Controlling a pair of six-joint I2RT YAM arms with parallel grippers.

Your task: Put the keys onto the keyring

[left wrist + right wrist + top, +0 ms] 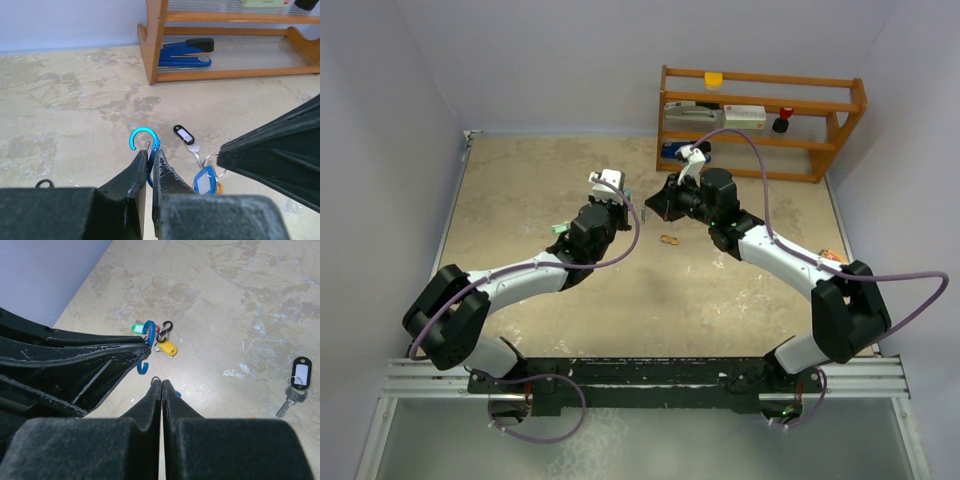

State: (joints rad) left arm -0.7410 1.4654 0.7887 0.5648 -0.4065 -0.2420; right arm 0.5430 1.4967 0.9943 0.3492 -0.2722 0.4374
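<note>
**Desk:** What do the two hands have hold of?

**Operator:** My left gripper [151, 154] is clamped tight on a blue metal S-shaped hook [142, 130], whose upper curl stands clear above the fingertips. My right gripper [161, 383] is pressed fully together and pinches a thin silver ring [156, 379] at its very tip. A blue plastic key tag with a white label [204, 181] hangs from that ring. The grippers are at roughly a right angle to each other over the middle of the mottled beige table [520, 200]. The ring is close to the hook but not touching it.

**Desk:** And the other keys?

**Operator:** A black plastic tag with a white label [183, 134], joined to a silver metal key [193, 147], lies flat on the table beyond the grippers, towards the wooden shelf rack [760, 80]. A green plastic tag [136, 328] and a yellow plastic tag [167, 347] lie bunched with a black wire hook [166, 329]. From my right wrist camera they sit on the far side of the blue hook, and I cannot tell whether they touch it. A blue stapler [185, 52] rests on the rack's lowest shelf.
</note>
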